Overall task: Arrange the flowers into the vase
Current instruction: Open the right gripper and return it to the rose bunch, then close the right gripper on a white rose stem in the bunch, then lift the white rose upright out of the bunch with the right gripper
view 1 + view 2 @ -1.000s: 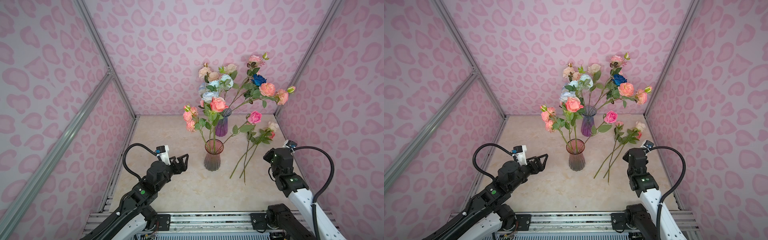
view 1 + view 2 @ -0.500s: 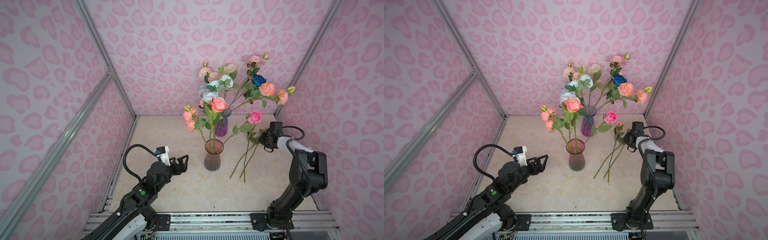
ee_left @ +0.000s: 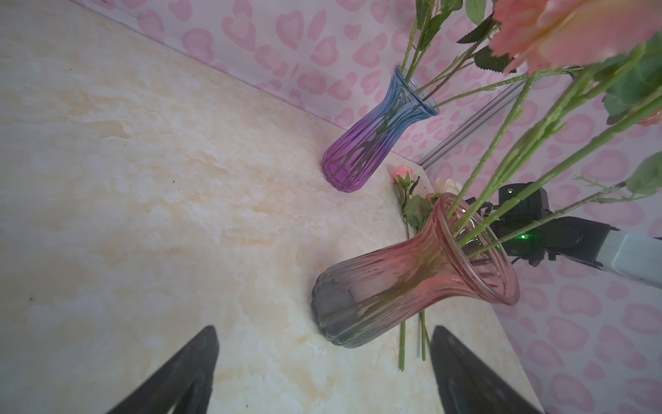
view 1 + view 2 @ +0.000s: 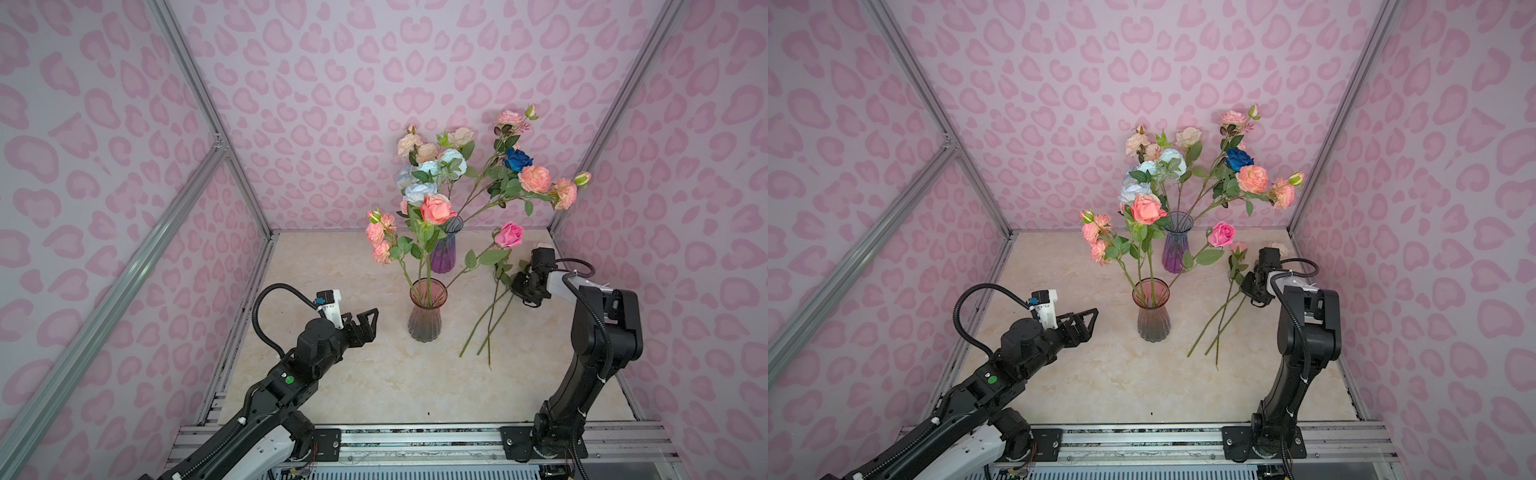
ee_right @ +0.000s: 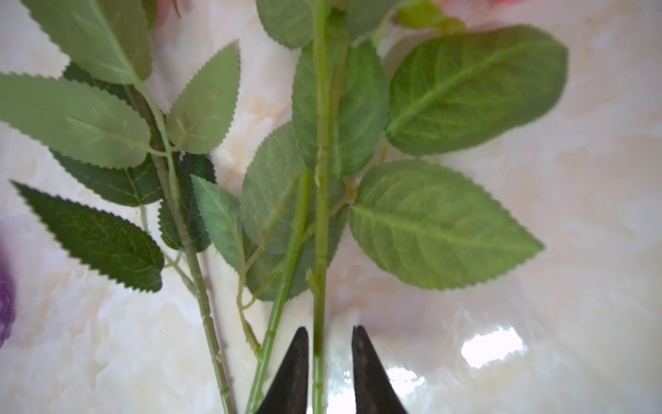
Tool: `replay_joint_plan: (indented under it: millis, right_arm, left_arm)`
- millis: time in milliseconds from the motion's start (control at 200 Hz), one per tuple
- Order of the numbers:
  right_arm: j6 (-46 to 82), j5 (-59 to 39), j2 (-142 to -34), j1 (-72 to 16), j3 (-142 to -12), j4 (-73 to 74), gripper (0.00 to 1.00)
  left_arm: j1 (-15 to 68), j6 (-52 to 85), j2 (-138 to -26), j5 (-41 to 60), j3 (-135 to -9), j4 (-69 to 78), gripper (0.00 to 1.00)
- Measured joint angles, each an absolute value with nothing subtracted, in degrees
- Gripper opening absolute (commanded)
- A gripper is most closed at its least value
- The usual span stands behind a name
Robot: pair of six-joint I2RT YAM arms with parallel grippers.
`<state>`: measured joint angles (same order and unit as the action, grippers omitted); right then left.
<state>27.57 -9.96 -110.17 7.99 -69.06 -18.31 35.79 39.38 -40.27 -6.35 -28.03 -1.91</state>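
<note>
A pink glass vase (image 4: 426,316) (image 4: 1152,316) (image 3: 394,286) stands mid-table and holds several flowers, among them a pink rose (image 4: 510,235). To its right, loose flowers lie on the table in both top views, stems (image 4: 490,316) (image 4: 1219,320) pointing to the front. My right gripper (image 4: 519,286) (image 4: 1250,286) (image 5: 330,328) is down at their leafy part. Its jaws stand narrowly open around one green stem (image 5: 320,251), with a gap on one side. My left gripper (image 4: 370,316) (image 4: 1092,318) (image 3: 324,328) hangs wide open and empty, left of the pink vase.
A purple-blue vase (image 4: 444,253) (image 3: 365,147) full of flowers stands behind the pink one, near the back wall. Patterned walls close the table on three sides. The right wall is close behind the right arm (image 4: 598,332).
The right arm swung from the front right corner out to the loose flowers and set its jaws around a stem. The left arm has barely moved.
</note>
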Motion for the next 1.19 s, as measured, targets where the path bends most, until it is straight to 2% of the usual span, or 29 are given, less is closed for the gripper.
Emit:
replay_joint_plan:
  millis: [325, 430, 560, 690, 945, 1195]
  right_arm:
    - [26.8, -9.0, -111.8, 7.5, -71.0, -18.5, 0.20]
    - [26.8, -8.9, -112.3, 7.3, -70.9, -18.0, 0.15]
    - [26.8, -8.2, -112.1, 7.1, -70.3, -17.0, 0.00]
    - [26.8, -7.9, -110.1, 7.0, -68.0, -16.5, 0.00]
    - [28.2, -7.1, -94.8, 7.0, -60.1, -16.3, 0.00]
    - [29.3, -5.3, -71.9, 6.4, -54.3, -19.6, 0.00]
  left_arm:
    - [35.7, 39.1, -40.9, -5.8, -28.6, -1.8, 0.93]
    - [35.6, 39.0, -40.7, -5.8, -28.8, -1.8, 0.93]
    - [35.6, 39.0, -40.2, -5.8, -28.8, -1.8, 0.93]
    - [35.6, 39.0, -40.0, -5.8, -28.8, -1.8, 0.93]
    - [35.6, 38.9, -39.1, -5.5, -29.4, -2.0, 0.93]
    - [35.5, 38.6, -38.3, -5.4, -30.1, -2.3, 0.93]
